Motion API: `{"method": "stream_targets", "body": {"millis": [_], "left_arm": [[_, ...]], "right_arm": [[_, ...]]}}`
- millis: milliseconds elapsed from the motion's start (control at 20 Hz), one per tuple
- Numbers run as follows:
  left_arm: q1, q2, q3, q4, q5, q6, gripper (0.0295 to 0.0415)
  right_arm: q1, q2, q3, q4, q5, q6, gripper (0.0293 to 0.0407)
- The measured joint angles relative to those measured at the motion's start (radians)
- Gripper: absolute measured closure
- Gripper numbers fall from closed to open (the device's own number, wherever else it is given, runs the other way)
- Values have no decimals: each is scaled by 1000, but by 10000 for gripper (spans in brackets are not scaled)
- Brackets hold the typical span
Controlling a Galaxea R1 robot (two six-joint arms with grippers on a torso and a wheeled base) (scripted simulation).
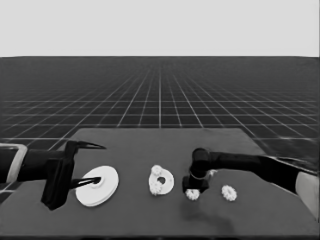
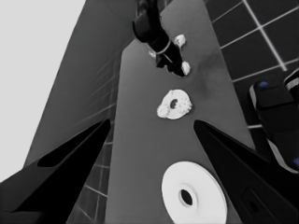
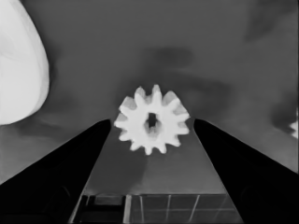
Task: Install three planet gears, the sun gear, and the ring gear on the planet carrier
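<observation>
The right gripper (image 1: 193, 194) stood over a planet gear (image 3: 152, 120) right of the smaller round part (image 1: 161, 180), fingers spread to either side, gripping nothing. Two gears (image 1: 156, 178) sat on that part; another gear (image 1: 229, 192) lay farther right. The left gripper (image 1: 92, 163) waited, open, by the larger round part (image 1: 98, 186).

A: Obstacles, table centre?
B: Smaller round part (image 1: 161, 180) carrying two gears; right gripper (image 1: 193, 192) poised over a gear (image 3: 152, 120), fingers spread either side.
A: Elsewhere?
B: Larger round part (image 1: 98, 186) under left gripper (image 1: 85, 164); lone gear (image 1: 229, 192) at far right. Bare table (image 1: 150, 142) behind.
</observation>
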Motion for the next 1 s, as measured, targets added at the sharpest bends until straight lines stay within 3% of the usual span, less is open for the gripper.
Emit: {"method": "stream_targets", "body": {"millis": [300, 400, 800, 900, 1000], "left_arm": [[0, 0, 0, 0, 0, 0, 326], [0, 0, 0, 0, 0, 0, 326], [0, 0, 0, 0, 0, 0, 326], [0, 0, 0, 0, 0, 0, 326], [0, 0, 0, 0, 0, 0, 326]], "right_arm": [[-22, 7, -24, -21, 13, -12, 315], [-22, 7, -25, -21, 13, -13, 386], [-22, 8, -25, -22, 13, -13, 388], [113, -24, 85, 109, -43, 50, 387], [172, -29, 106, 164, -52, 64, 387]]}}
